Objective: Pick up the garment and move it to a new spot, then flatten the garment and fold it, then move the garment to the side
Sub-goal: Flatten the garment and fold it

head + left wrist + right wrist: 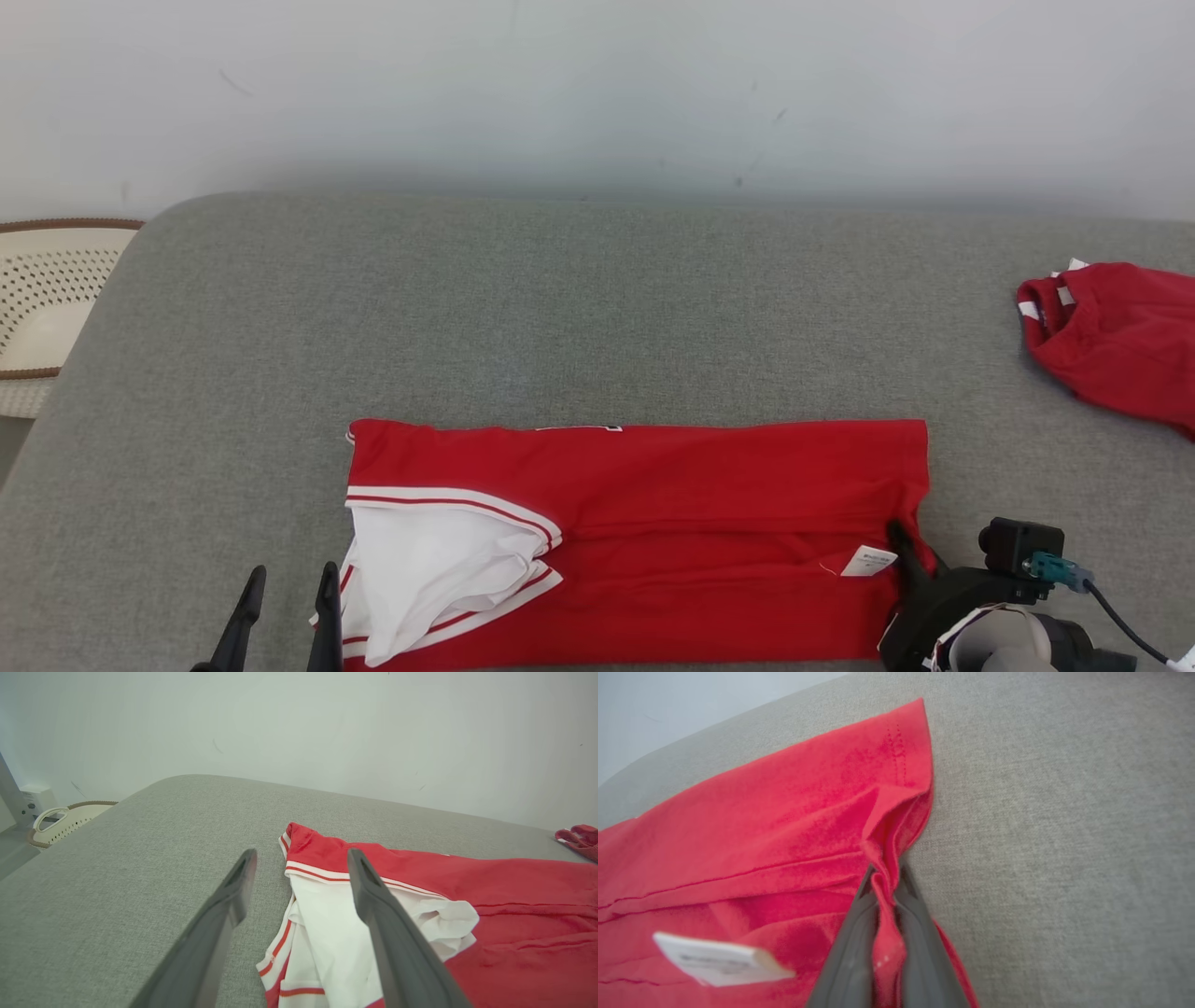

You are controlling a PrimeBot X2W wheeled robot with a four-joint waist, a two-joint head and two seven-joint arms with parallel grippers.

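A red garment [691,523] with white, red-striped trim lies folded into a long band on the grey cushion [579,317]; its white lining [429,569] shows at the left end. My right gripper [907,551] is shut on the garment's right hem, and the red cloth [738,868] bunches between its fingers [850,956] near a white label [714,963]. My left gripper [285,583] stands open just left of the white end, above the cushion. In the left wrist view its fingers [373,914] frame the striped edge of the garment [514,905].
A second red garment [1116,341] lies bunched at the cushion's far right edge. A cream perforated basket [47,299] sits on the floor past the left end. A pale wall [597,93] runs behind the cushion.
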